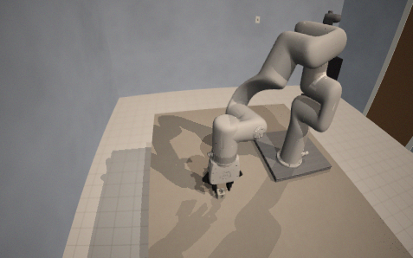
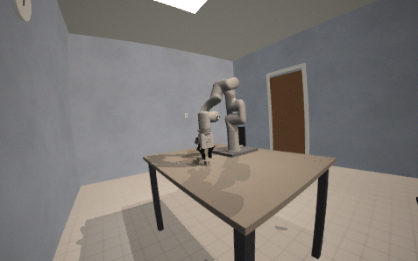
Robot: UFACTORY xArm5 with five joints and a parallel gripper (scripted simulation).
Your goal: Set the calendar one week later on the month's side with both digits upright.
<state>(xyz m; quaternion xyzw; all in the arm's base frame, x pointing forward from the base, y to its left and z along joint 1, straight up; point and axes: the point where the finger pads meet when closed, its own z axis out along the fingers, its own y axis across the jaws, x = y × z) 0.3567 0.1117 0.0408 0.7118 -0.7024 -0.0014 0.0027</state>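
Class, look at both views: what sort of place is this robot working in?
Probably a bare indoor test room or lab: blue-grey walls, a brown door, a tiled floor, and one dark-legged table carrying a pale robot arm on a grey base plate.
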